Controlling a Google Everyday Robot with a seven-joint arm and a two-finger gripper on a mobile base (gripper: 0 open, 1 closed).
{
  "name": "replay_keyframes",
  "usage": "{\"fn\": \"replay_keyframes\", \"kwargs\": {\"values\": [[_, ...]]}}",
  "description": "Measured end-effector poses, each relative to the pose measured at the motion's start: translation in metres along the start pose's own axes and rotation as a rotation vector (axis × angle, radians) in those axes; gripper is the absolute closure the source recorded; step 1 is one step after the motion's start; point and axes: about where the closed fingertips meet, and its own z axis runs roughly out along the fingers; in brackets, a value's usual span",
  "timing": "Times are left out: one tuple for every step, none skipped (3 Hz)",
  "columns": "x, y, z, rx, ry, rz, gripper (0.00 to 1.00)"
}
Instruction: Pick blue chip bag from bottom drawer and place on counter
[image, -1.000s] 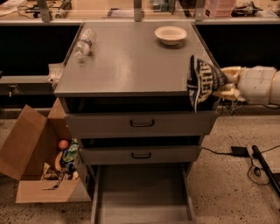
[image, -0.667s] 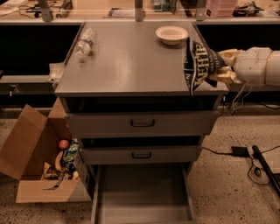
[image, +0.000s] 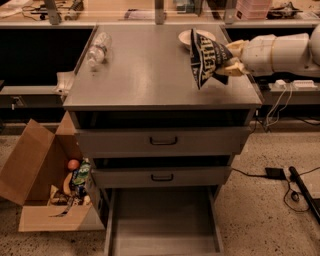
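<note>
The blue chip bag (image: 205, 59), dark navy with white lettering, hangs upright above the right part of the counter (image: 145, 70). My gripper (image: 229, 61) comes in from the right on a white arm and is starting to open at the bag's right edge. The bag's lower tip is just above the counter surface near the front right. The bottom drawer (image: 162, 222) stands pulled out at floor level, its grey floor bare.
A white bowl (image: 189, 36) sits at the counter's back right, partly behind the bag. A clear plastic bottle (image: 98, 48) lies at the back left. Two closed drawers with black handles (image: 163, 141) sit below. An open cardboard box (image: 55, 185) of groceries stands left; cables (image: 280, 175) lie right.
My gripper has carried the bag up and to the left, from beside the counter's right front edge to over the counter surface near the bowl.
</note>
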Motion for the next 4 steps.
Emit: {"fn": "replay_keyframes", "kwargs": {"values": [[0.002, -0.007, 0.027, -0.035, 0.012, 0.009, 0.61], [0.004, -0.011, 0.042, -0.054, 0.018, 0.013, 0.38], [0.004, -0.013, 0.051, -0.065, 0.022, 0.016, 0.15], [0.004, -0.013, 0.052, -0.066, 0.022, 0.016, 0.00]]}}
